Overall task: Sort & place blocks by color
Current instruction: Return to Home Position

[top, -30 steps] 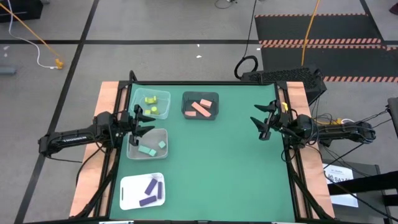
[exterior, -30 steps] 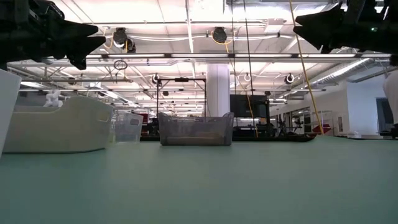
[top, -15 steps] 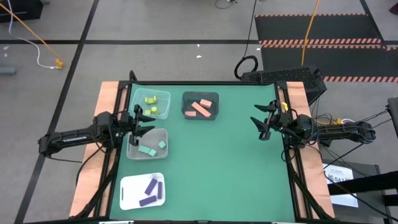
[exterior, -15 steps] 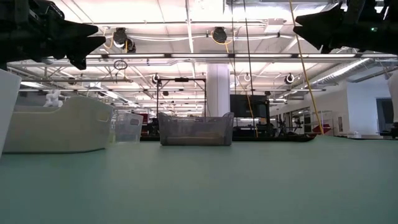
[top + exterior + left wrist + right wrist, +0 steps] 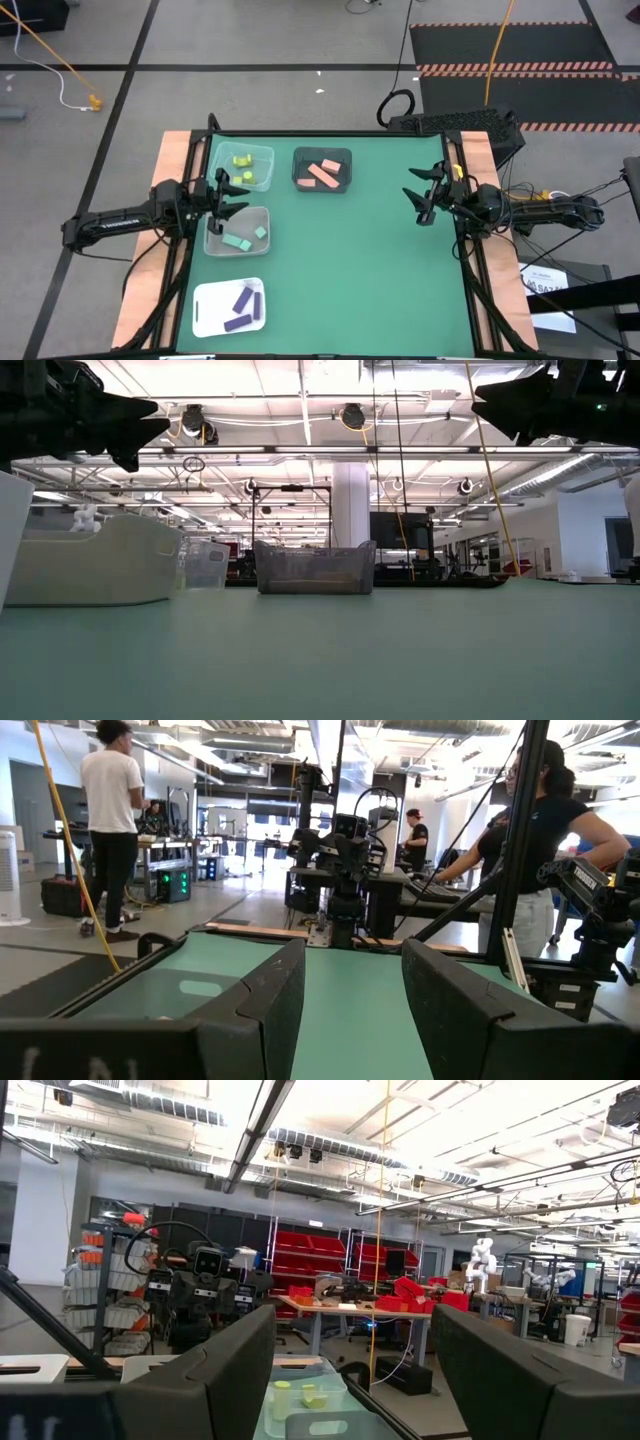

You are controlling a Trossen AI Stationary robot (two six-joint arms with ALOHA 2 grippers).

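The blocks lie sorted in containers along the table's left side and far edge. Yellow-green blocks (image 5: 242, 166) sit in a clear bin, salmon-orange blocks (image 5: 321, 173) in a dark bin, mint-teal blocks (image 5: 241, 238) in another clear bin, purple bars (image 5: 243, 305) on a white tray. My left gripper (image 5: 237, 198) hovers open above the table's left edge, between the two clear bins. My right gripper (image 5: 417, 198) hovers open at the right edge, raised well above the table. In the wrist views each gripper's fingers (image 5: 270, 985) (image 5: 240, 1350) stand wide apart with nothing between them.
The green table's (image 5: 350, 270) middle and right hold nothing. In the low view the dark bin (image 5: 315, 568) stands at the far side and a clear bin (image 5: 95, 560) at the left. People stand in the room beyond the table (image 5: 110, 810) (image 5: 540, 840).
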